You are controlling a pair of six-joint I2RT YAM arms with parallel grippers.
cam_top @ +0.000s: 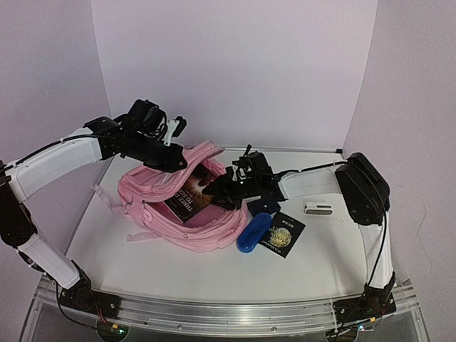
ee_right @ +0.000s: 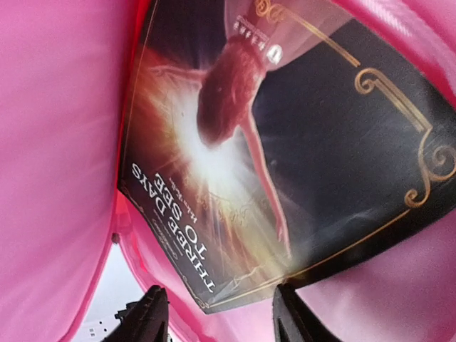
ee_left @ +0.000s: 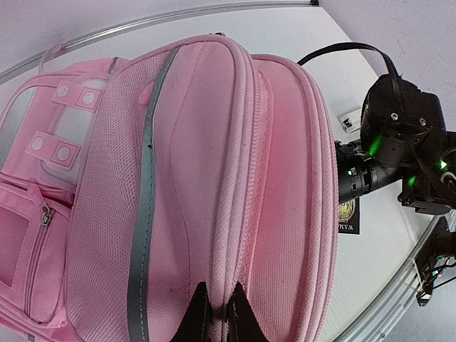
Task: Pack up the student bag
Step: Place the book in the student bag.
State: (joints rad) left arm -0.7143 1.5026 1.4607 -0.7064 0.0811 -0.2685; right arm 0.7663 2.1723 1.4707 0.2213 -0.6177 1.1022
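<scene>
Two grippers: one on each side of the student bag (cam_top: 142,192), which lies on its side mid-worktop (cam_top: 214,278).
Left gripper (ee_left: 217,308): clenched on a fold of the bag's upper rim, holding it up so the mouth gapes towards the right.
Bag's look: soft pink fabric with ribbed seams, a grey strip down one panel, clear and white patches with snap studs on the front, and a zip pocket below them.
Book (cam_top: 192,196): "Three Days to See", dark cover, partly inside the main compartment with its lower end poking out of the mouth.
Right gripper (ee_right: 219,305): at the mouth, jaws apart and grasping nothing, with the book's lower corner just ahead of them.
Step in hand: seating the book, by my reading. Hold the rim high so the mouth cannot sag. Push the exposed edge along the book's length, clear of the lining.
Right of the bag: a blue case (cam_top: 254,233), a black booklet with a gold emblem (cam_top: 283,233) and a small white object (cam_top: 318,209) wait on the worktop.
</scene>
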